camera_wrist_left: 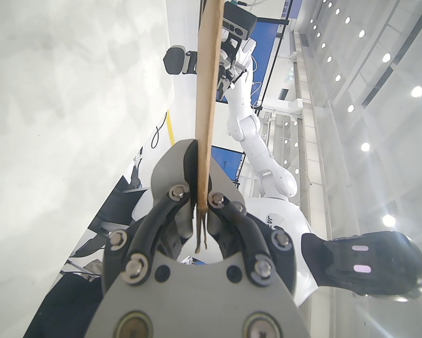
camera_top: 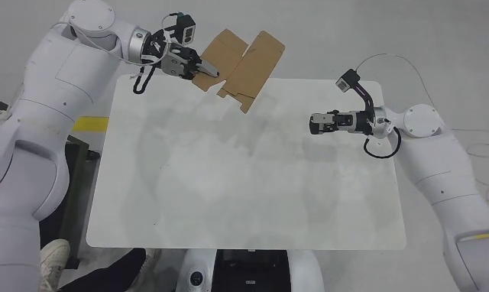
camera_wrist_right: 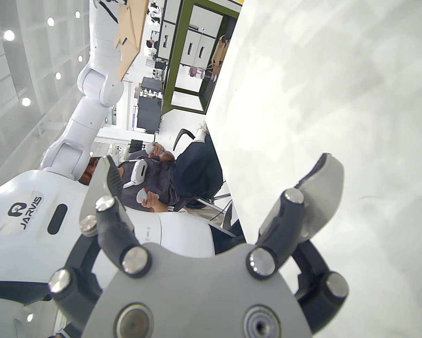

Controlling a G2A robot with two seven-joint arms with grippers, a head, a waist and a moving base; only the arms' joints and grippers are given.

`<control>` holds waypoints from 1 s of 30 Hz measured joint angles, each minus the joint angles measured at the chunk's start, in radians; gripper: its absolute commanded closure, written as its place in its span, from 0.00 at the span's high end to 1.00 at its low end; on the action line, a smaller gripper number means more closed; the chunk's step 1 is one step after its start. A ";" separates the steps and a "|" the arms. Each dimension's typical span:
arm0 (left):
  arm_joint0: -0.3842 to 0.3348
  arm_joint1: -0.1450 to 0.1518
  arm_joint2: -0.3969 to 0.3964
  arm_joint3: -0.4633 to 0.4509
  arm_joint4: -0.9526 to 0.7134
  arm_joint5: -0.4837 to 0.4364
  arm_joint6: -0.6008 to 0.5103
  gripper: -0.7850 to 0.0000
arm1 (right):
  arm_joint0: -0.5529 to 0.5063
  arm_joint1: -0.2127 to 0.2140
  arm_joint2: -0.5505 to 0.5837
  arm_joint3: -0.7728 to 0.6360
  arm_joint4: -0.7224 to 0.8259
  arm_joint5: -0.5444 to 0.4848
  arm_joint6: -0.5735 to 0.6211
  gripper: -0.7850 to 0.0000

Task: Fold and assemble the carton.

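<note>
The carton (camera_top: 246, 63) is a flat, unfolded sheet, pinched by the left end effector (camera_top: 205, 71) above the twelve o'clock edge of the tabletop (camera_top: 244, 193), while the right end effector (camera_top: 313, 124) hangs open and empty near two o'clock, so, it seems, all folding remains to do.

A white tabletop (camera_top: 252, 208) with rounded corners is being used as the work surface. Its matte top is being crossed by faint grey smudges and soft, cloudy mottling. The tabletop is being carried on a pale grey floor (camera_top: 428, 32), where a yellow strip (camera_top: 92, 124) is lying beside its left edge.
</note>
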 measured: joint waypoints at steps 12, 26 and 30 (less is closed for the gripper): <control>0.004 0.000 -0.001 -0.005 0.003 -0.001 0.006 0.00 | 0.000 0.000 0.000 0.000 0.000 0.000 0.000 1.00; 0.103 0.057 -0.064 -0.108 0.103 -0.005 -0.001 0.00 | 0.000 0.000 0.000 0.000 0.000 0.000 0.000 1.00; 0.137 0.080 -0.054 -0.174 0.120 -0.011 0.000 0.00 | 0.000 0.000 0.000 0.000 0.000 0.000 0.000 1.00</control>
